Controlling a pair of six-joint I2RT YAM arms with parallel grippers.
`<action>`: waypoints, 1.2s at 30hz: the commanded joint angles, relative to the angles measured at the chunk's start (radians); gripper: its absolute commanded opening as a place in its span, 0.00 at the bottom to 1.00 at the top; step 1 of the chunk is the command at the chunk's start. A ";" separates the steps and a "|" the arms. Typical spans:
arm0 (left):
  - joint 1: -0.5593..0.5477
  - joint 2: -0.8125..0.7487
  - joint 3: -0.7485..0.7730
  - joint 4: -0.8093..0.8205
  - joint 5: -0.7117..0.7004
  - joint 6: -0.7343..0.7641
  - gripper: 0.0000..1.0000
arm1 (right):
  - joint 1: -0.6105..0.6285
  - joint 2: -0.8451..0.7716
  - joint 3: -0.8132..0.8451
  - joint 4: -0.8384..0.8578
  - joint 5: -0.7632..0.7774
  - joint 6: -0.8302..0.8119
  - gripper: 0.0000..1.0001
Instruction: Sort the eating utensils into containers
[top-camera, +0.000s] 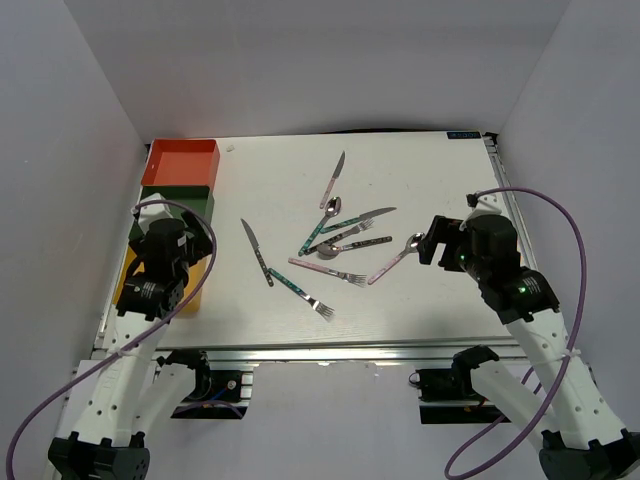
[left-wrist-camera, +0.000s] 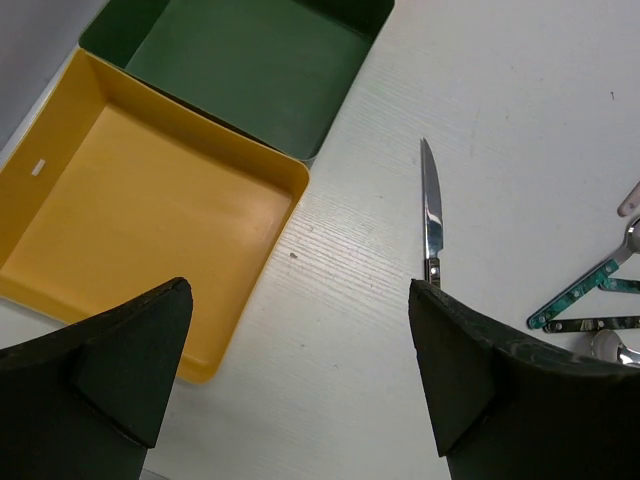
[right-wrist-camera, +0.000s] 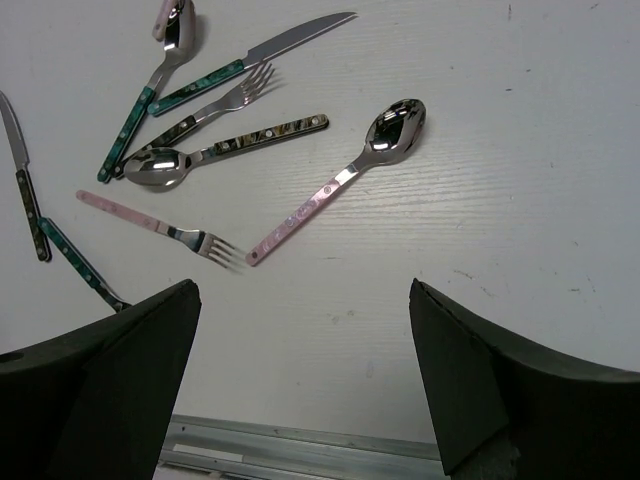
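Several eating utensils lie scattered mid-table: a dark-handled knife (top-camera: 257, 252), a teal fork (top-camera: 300, 292), a pink fork (top-camera: 328, 272), a pink spoon (top-camera: 395, 258) and a pink-handled knife (top-camera: 333, 180). The orange-red bin (top-camera: 182, 165), dark green bin (top-camera: 190, 195) and yellow bin (top-camera: 198, 290) stand in a row at the left edge, the yellow one mostly hidden under my left arm. My left gripper (left-wrist-camera: 300, 370) is open and empty near the green and yellow bins. My right gripper (right-wrist-camera: 300, 370) is open and empty, near the pink spoon (right-wrist-camera: 340, 180).
The green bin (left-wrist-camera: 250, 60) and the yellow bin look empty in the left wrist view. The table's metal front rail (right-wrist-camera: 300, 440) shows at the bottom of the right wrist view. White walls close in the table on three sides.
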 joint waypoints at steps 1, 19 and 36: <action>-0.002 -0.005 0.035 -0.011 -0.022 -0.009 0.98 | -0.004 -0.012 0.032 -0.006 0.009 -0.006 0.89; -0.303 0.621 0.181 0.097 -0.055 -0.340 0.92 | -0.001 0.097 -0.034 0.035 -0.249 0.004 0.89; -0.323 1.008 0.186 0.171 -0.074 -0.409 0.38 | -0.001 0.037 -0.115 0.072 -0.307 0.000 0.89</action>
